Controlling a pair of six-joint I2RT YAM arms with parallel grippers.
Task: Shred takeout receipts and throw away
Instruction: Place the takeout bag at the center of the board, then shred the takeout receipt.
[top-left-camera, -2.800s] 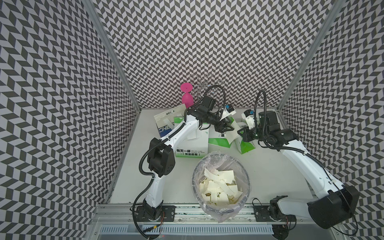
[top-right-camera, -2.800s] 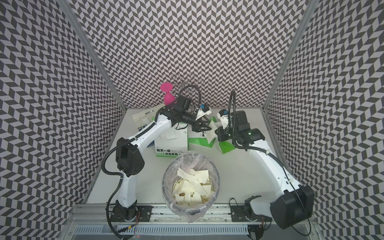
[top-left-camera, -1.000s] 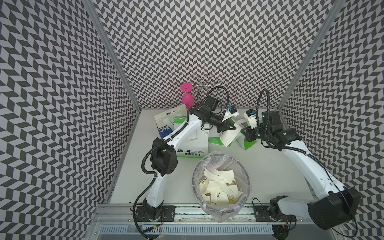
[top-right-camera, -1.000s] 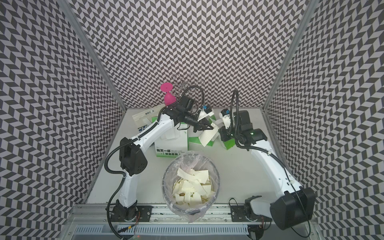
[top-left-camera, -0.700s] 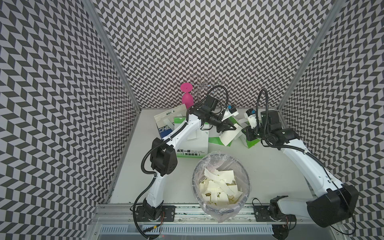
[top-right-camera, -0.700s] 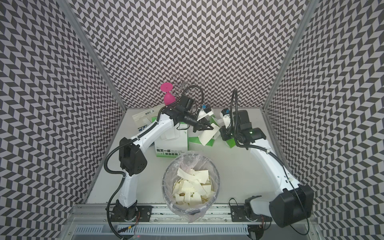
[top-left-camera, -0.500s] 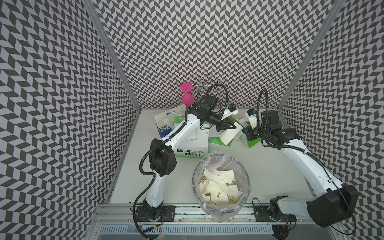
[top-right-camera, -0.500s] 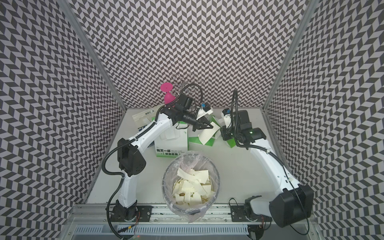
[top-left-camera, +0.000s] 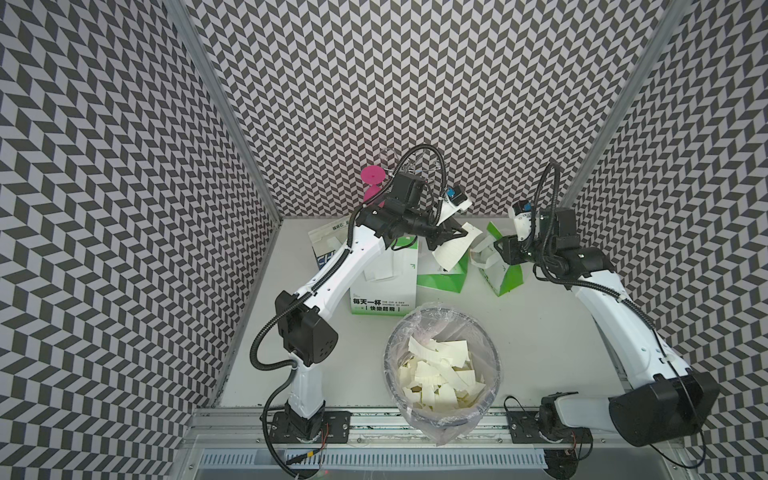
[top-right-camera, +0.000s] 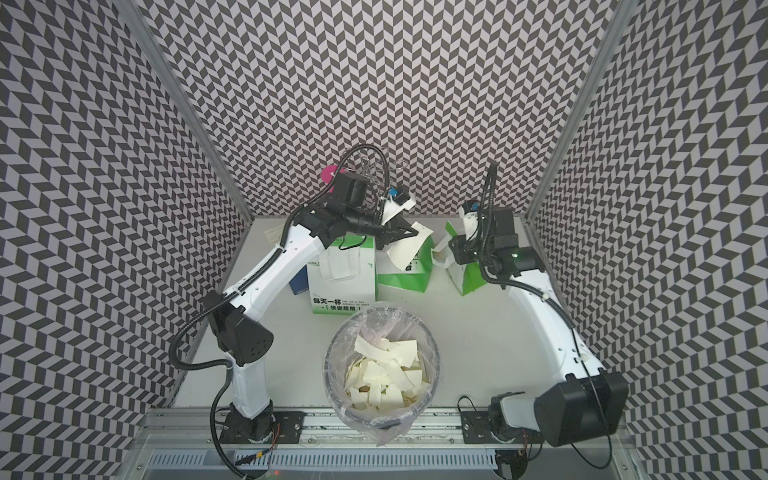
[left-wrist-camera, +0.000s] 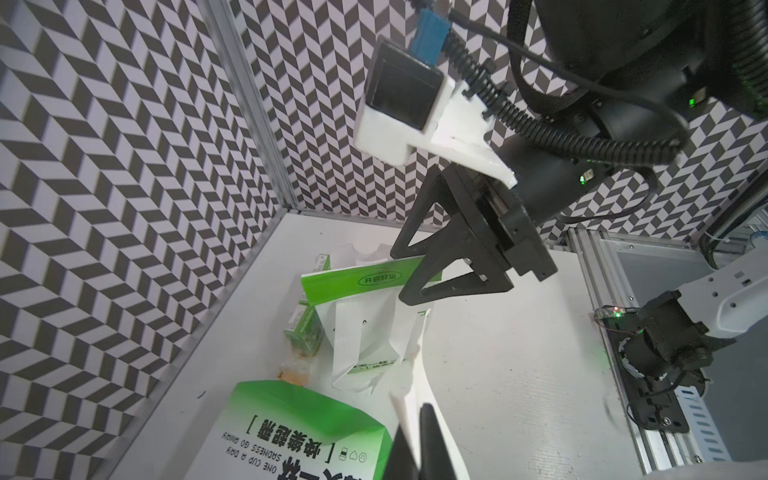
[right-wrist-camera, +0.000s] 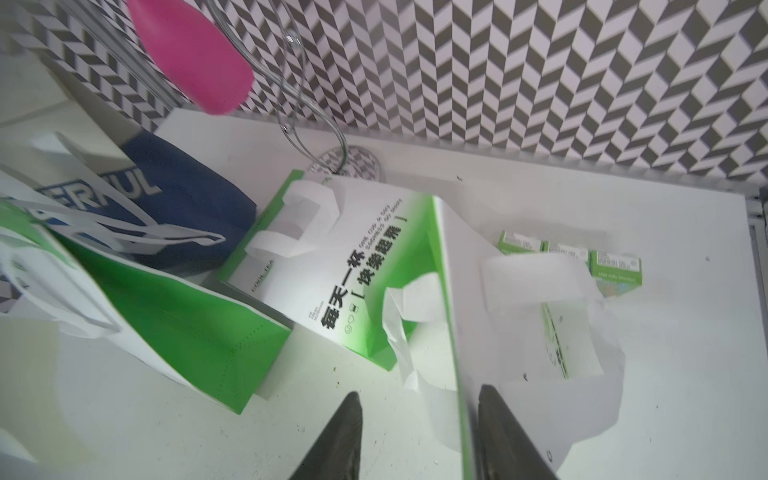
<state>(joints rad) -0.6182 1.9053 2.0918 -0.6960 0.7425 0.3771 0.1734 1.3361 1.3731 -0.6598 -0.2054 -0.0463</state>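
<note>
The left hand (top-left-camera: 457, 232) is clenched on a takeout receipt (top-left-camera: 451, 249). The slip hangs tilted in the air above the green-and-white bags (top-left-camera: 440, 278) at the back of the counter (top-left-camera: 540, 332). The right hand (right-wrist-camera: 419, 436) is released and grips nothing. Its jaws stand apart on either side of the upper edge of the rightmost bag (top-left-camera: 509, 280). Torn cream scraps (top-left-camera: 436, 374) lie heaped in the plastic-lined bin (top-left-camera: 386, 365) at the counter's front, between the two arm bases
</note>
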